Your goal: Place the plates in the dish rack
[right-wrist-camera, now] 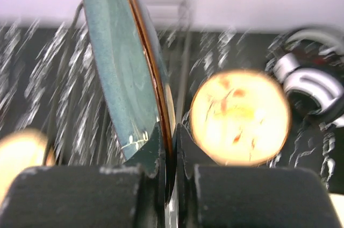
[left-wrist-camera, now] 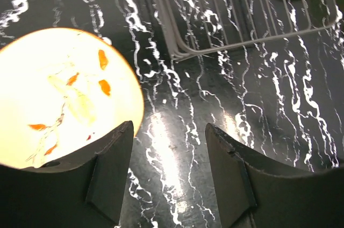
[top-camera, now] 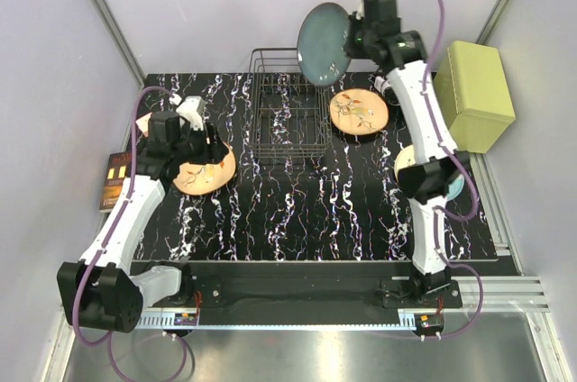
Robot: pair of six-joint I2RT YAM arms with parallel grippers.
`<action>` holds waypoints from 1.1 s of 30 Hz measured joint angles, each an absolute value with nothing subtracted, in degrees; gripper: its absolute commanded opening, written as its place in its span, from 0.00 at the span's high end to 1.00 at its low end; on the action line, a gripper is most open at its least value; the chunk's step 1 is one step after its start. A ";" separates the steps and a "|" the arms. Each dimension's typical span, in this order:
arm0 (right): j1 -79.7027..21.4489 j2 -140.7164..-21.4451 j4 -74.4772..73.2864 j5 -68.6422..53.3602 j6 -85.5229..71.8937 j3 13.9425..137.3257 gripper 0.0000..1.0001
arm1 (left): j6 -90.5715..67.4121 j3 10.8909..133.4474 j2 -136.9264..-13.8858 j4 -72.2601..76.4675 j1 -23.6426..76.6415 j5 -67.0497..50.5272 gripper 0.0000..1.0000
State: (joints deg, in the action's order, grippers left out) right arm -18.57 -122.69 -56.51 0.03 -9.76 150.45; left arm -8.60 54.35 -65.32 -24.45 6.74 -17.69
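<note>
My right gripper (top-camera: 353,40) is shut on the rim of the dark teal-blue plate (top-camera: 324,43) and holds it upright on edge above the back right corner of the black wire dish rack (top-camera: 288,116); the plate (right-wrist-camera: 121,72) fills only part of the right wrist view. One orange plate (top-camera: 359,113) lies flat right of the rack. The other orange plate (top-camera: 204,171) lies left of the rack, under my left gripper (top-camera: 200,137), which is open just off its right edge (left-wrist-camera: 59,96). The cream plate (top-camera: 407,161) is mostly hidden behind my right arm.
A yellow-green box (top-camera: 474,95) stands at the right edge of the black marbled table (top-camera: 297,211). A small orange-brown card (top-camera: 114,180) lies off the table's left edge. Purple walls close in the back and sides.
</note>
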 measured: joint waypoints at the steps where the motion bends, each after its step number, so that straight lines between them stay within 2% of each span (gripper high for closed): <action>1: -19.99 -124.86 -55.57 5.26 -10.35 153.27 1.00 | -8.60 54.24 -64.88 -24.56 6.46 -17.26 0.40; 5: -26.11 -129.71 -50.09 22.24 -9.72 154.54 1.00 | -8.67 52.86 -62.06 -24.32 5.43 -16.19 0.40; 11: -33.98 -134.56 -38.70 41.43 -1.98 151.52 1.00 | -8.91 50.37 -59.18 -24.25 4.19 -16.27 0.40; 22: -37.50 -141.99 -11.64 59.90 18.90 151.46 1.00 | -11.05 45.84 -57.41 -22.09 3.31 -18.61 0.40; 27: -37.43 -142.39 -13.19 63.81 18.24 151.46 1.00 | -12.08 45.56 -57.17 -20.78 3.31 -19.81 0.40; 33: -37.50 -142.39 -17.98 62.81 14.09 150.17 1.00 | -12.36 45.04 -56.31 -19.49 3.31 -20.36 0.40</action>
